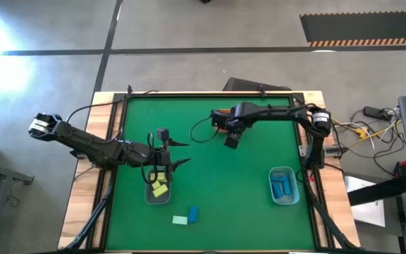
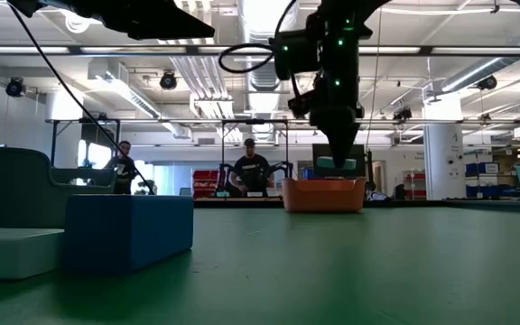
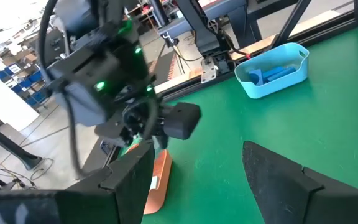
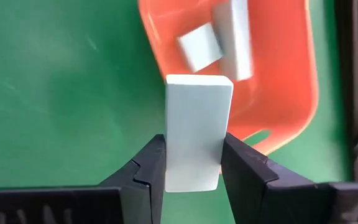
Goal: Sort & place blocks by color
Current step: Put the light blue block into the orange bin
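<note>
My right gripper (image 4: 193,155) is shut on a pale mint block (image 4: 197,124) and hangs over the near rim of the orange tray (image 4: 278,93), in which two more mint blocks (image 4: 219,40) lie. In the low view it (image 2: 337,149) hovers above the tray (image 2: 323,194). My left gripper (image 1: 182,153) is open and empty above the clear bin (image 1: 149,196) that holds yellow blocks (image 1: 159,188). One mint block (image 1: 180,220) and one blue block (image 1: 193,213) lie flat on the table near its near edge. My right gripper pinches the mint block between its two fingers (image 4: 151,168), on the two long side faces of its lower half (image 4: 191,171). The fingers point down from above. The block is lifted clear, and its free end (image 4: 199,84) sticks out past the fingertips toward the tray.
A blue bin (image 1: 284,185) with blue blocks (image 1: 282,188) stands near the table's right edge. The green table top (image 1: 224,183) lies open between the bins. Wooden edges and cables border the table. In the low view, people stand in the room beyond the table.
</note>
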Tool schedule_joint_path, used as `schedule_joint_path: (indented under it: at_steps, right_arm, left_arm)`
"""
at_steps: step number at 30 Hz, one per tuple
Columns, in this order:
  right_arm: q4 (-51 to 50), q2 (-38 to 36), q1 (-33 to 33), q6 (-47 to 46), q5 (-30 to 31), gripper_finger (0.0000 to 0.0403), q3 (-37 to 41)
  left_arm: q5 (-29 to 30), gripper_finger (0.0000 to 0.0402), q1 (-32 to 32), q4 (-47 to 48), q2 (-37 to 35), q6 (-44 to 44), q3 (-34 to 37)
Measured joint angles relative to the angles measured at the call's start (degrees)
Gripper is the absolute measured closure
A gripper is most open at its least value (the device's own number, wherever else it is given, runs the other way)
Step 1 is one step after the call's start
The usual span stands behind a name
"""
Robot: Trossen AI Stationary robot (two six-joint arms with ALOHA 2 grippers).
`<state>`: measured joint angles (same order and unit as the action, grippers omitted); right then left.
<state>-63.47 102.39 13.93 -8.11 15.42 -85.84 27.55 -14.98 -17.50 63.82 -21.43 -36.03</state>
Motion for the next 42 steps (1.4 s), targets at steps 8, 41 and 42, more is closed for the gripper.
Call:
schedule_joint_path:
  at_steps: [8,41,42]
  right_arm:
    - [4.60,0.11,4.21,31.15,-0.35,0.0292,0.41]
    - [14.99,0.15,9.76,32.78,-5.38,0.0292,7.63]
    - [15.00,0.15,9.76,32.78,-5.36,0.0292,7.72]
  left_arm:
    - [0.02,0.0174,-0.02,0.02,0.00,0.00,0.00]
    - [0.04,0.0174,-0.02,0.04,0.01,0.00,0.00]
    - [0.04,0.0174,-0.02,0.04,0.01,0.00,0.00]
